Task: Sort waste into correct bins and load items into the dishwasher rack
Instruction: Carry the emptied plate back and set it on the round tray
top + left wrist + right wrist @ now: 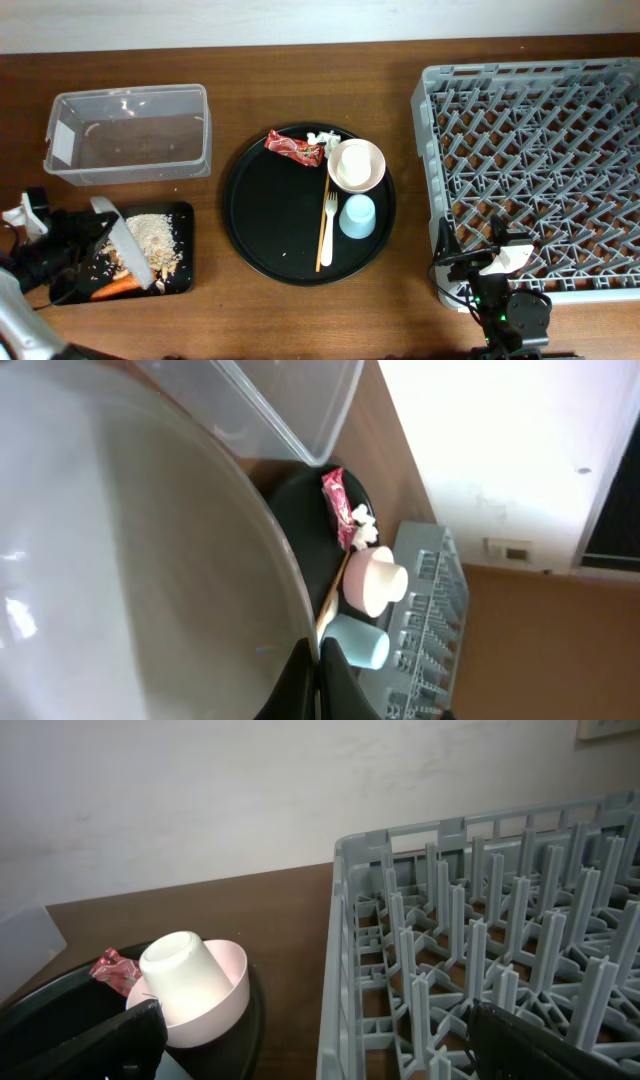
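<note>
Plate point(125, 245) stood tilted over the shallow black tray point(186, 282), left gripper point(315, 680) clamped on its rim, seemingly to shed rice point(155, 235) and carrot point(118, 288). Right gripper point(315, 1015) hung spread, empty, beside the dishwasher rack point(530, 150).

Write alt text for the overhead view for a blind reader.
The left claw holds a pale plate tilted over a shallow black tray of rice and carrot scraps. A round black tray at centre carries a red wrapper, pink bowl, blue cup and fork; a grey rack stands at right.
</note>
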`<control>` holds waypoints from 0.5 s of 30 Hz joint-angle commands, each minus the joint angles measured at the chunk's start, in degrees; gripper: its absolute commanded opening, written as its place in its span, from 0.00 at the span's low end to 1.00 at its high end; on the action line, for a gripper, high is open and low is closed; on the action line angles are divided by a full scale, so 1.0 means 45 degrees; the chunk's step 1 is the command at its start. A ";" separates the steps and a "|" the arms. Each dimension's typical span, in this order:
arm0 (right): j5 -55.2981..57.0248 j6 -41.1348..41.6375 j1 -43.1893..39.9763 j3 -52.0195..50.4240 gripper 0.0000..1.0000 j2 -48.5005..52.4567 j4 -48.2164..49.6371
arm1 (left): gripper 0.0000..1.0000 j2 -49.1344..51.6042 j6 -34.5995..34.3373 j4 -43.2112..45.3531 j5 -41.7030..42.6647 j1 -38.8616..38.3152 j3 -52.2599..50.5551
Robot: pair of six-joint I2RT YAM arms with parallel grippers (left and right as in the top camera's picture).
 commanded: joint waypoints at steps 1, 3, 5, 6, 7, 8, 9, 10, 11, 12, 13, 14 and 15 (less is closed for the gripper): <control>0.0068 -0.0087 -0.0083 -0.0063 0.99 -0.0073 -0.0068 | 0.00 -0.2035 -0.0631 0.0525 -0.0126 -0.0078 0.0607; 0.0063 -0.0087 -0.0083 -0.0063 0.99 -0.0073 -0.0068 | 0.01 -0.3531 -0.1200 0.1117 -0.0107 -0.0092 0.0908; 0.0068 -0.0087 -0.0083 -0.0063 0.99 -0.0073 -0.0068 | 0.01 -0.4245 -0.1209 0.1122 0.0879 -0.0141 0.0908; 0.0068 -0.0087 -0.0083 -0.0063 0.99 -0.0073 -0.0068 | 0.01 -0.4838 -0.0826 0.1137 0.1525 -0.0738 0.1039; 0.0068 -0.0083 -0.0083 -0.0063 0.99 -0.0073 -0.0063 | 0.01 -0.5523 -0.0850 0.1185 0.0185 -0.2021 0.1520; 0.0068 -0.0087 -0.0083 -0.0063 0.99 -0.0073 -0.0068 | 0.00 -0.5974 -0.1477 0.1214 -0.1749 -0.3910 0.2424; 0.0068 -0.0087 -0.0083 -0.0063 0.99 -0.0073 -0.0068 | 0.01 -0.6018 -0.1506 0.1224 -0.2526 -0.5634 0.3254; 0.0068 -0.0083 -0.0083 -0.0063 0.99 -0.0073 -0.0063 | 0.01 -0.5892 -0.1559 0.1530 -0.3089 -0.8019 0.3997; 0.0068 -0.0083 -0.0083 -0.0063 0.99 -0.0073 -0.0068 | 0.00 -0.5751 -0.1846 0.1676 -0.4129 -0.9403 0.4124; 0.0068 -0.0087 -0.0083 -0.0063 0.98 -0.0073 -0.0068 | 0.01 -0.5430 -0.2084 0.1685 -0.5775 -1.0992 0.4114; 0.0068 -0.0087 -0.0083 -0.0063 0.99 -0.0073 -0.0063 | 0.01 -0.4954 -0.2084 0.1651 -0.6562 -1.2279 0.4114; 0.0068 -0.0087 -0.0083 -0.0063 0.99 -0.0073 -0.0063 | 0.01 -0.4133 -0.2084 0.1681 -0.7057 -1.3823 0.4114; 0.0068 -0.0083 -0.0083 -0.0063 0.99 -0.0073 -0.0063 | 0.01 -0.3167 -0.2433 0.1753 -0.8218 -1.5149 0.4114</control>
